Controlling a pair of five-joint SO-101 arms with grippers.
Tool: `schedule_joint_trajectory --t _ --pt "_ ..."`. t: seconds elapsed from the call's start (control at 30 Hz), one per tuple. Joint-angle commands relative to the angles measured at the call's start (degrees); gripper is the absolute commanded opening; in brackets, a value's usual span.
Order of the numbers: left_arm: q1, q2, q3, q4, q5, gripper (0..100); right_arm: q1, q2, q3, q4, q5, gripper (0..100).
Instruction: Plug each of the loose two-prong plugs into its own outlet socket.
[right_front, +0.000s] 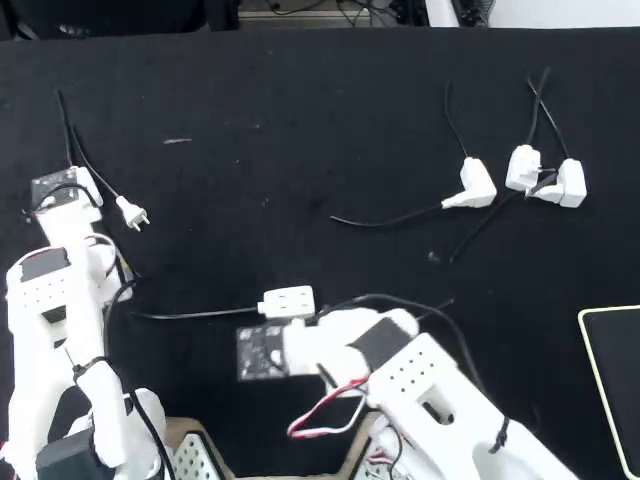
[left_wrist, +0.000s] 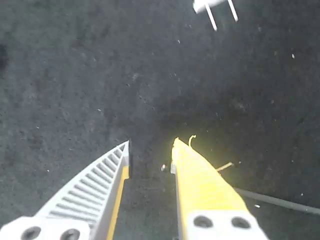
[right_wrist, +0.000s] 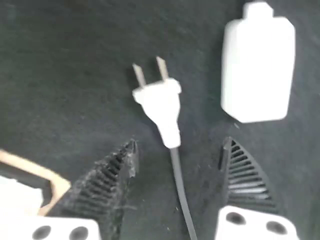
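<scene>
Fingers (right_wrist: 112, 170) of right hand (right_wrist: 179, 144) spread wide astride two-prong plug (right_wrist: 159, 100) beside outlet socket (right_wrist: 257, 70), likely lined up to grasp; left hand (left_wrist: 151, 142) part-open, empty.

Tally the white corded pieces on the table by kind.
Two-prong plugs: 2 (left plug, centre plug)
Sockets: 2 (centre outlet socket, left outlet socket)
Plug or socket, cannot tell: 3 (far-right pieces)
Total: 7
</scene>
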Motion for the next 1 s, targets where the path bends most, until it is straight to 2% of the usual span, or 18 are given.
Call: schedule_joint_trajectory --t 0.0,0.07,0.27,0.47,0.6,0.83,0.97 --pt "-0.6 -1.5 0.3 -1.1 0.9 15 -2.6 3.3 -2.0 -2.2 0.5 25.4" --pt "-0.6 -1.5 1.0 -1.8 0.8 15 -2.7 5.6 -2.6 -3.3 1.2 25.7" --pt "-0.7 -1.5 2.0 -3.0 0.7 15 -2.7 10.9 -3.1 -4.7 9.5 25.5" --pt "-0.2 -1.5 2.0 -3.1 1.0 15 -2.7 12.7 -2.9 -11.0 9.4 25.4" --pt "4.0 -1.5 2.9 -3.7 1.0 15 -2.7 13.8 -2.9 -12.0 9.3 25.4" --pt "13.2 -1.5 9.4 -15.8 0.9 15 -2.5 17.5 -3.2 -12.7 8.7 25.4" --pt "14.6 -1.6 13.1 -20.0 1.0 15 -2.8 18.2 -2.9 -16.6 2.5 25.3"
